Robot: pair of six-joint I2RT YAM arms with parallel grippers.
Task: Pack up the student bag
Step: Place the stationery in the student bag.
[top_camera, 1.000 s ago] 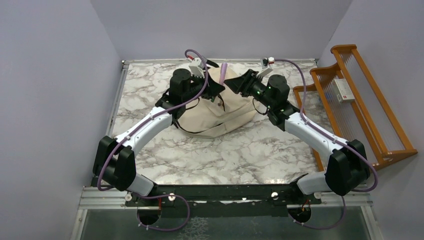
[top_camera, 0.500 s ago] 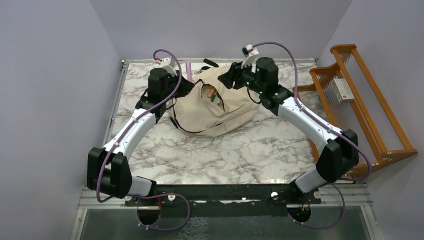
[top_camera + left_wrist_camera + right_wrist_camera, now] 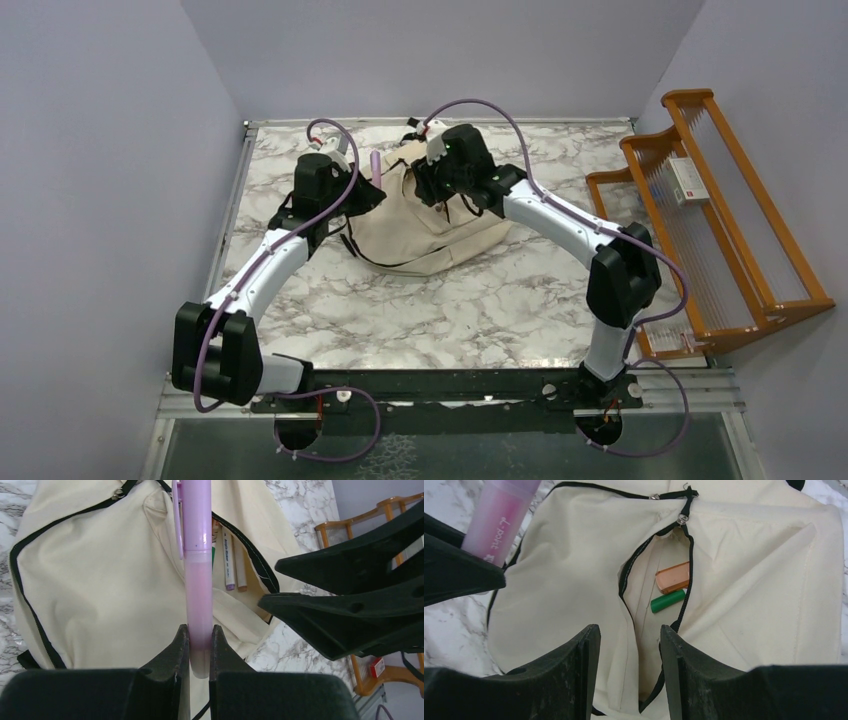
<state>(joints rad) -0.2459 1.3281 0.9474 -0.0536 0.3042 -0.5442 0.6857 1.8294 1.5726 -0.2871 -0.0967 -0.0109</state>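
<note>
Student bag (image 3: 430,225), a large cream fabric backpack with black zip trim, lies slumped beneath both grippers

It looks soft, limp and light, so it would probably sag if lifted. The black-edged pocket rim just below the right gripper (image 3: 629,645) seems the best place to hold it and spread the mouth. That gripper hangs half spread over the open slit, pinching nothing. A green marker (image 3: 667,601) and an orange block (image 3: 672,577) lie inside, ahead of its fingers. The left gripper (image 3: 200,645) is clamped on a translucent lilac plastic pen (image 3: 197,555) that juts past its fingertips, with the bag beyond
</note>
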